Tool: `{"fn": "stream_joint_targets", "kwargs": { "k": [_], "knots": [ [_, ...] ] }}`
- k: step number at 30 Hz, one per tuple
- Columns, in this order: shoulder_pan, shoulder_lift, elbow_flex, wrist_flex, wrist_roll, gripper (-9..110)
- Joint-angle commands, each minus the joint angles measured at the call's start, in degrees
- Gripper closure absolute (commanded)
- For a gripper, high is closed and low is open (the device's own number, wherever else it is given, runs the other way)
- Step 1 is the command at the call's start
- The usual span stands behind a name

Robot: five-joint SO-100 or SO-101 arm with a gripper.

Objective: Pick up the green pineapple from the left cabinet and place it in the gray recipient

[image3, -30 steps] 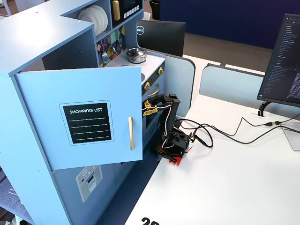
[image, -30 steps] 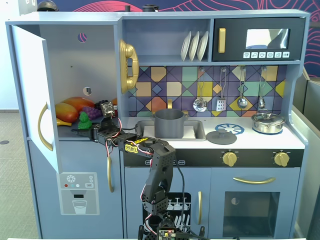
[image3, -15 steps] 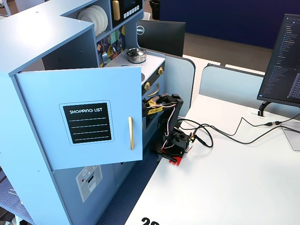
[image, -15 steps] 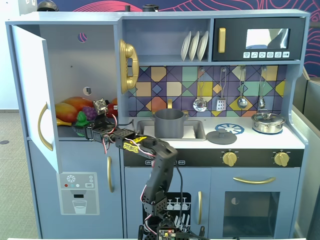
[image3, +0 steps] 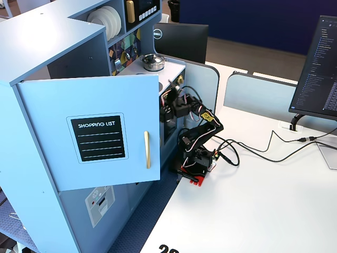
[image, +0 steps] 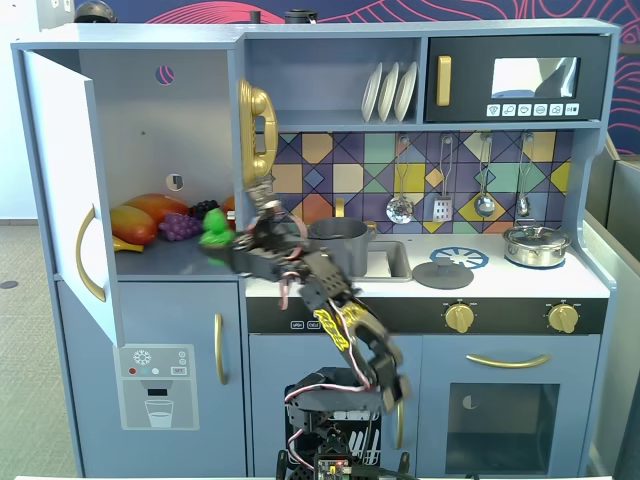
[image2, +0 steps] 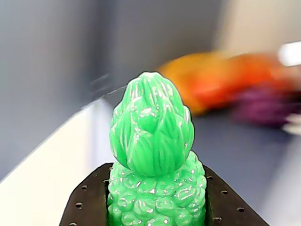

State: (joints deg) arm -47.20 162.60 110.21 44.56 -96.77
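Black two-finger gripper (image: 222, 243) is clamped on the bumpy bright-green toy pineapple (image: 213, 228) (leafy top upward) (image2: 153, 155); it is held at the open light-blue cabinet's (image: 150, 120) front edge, left of the matte gray pot (image: 338, 246).

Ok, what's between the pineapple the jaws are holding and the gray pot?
In a fixed view, only the arm's wrist lies between the green pineapple and the gray pot; no other toy sits there.
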Motion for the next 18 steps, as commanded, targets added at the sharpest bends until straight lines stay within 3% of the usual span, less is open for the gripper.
{"fn": "stream_joint_targets", "kwargs": {
  "k": [1, 6, 10, 18],
  "knots": [
    [14.94, 3.52, -6.24, 3.69, 2.9, 102],
    [35.42, 0.44, -4.66, -4.39, 8.35, 102],
    [47.81, -6.33, -2.11, -18.19, 13.45, 102],
    [51.68, -24.79, -6.06, -33.4, 11.25, 102]
  ]
}}
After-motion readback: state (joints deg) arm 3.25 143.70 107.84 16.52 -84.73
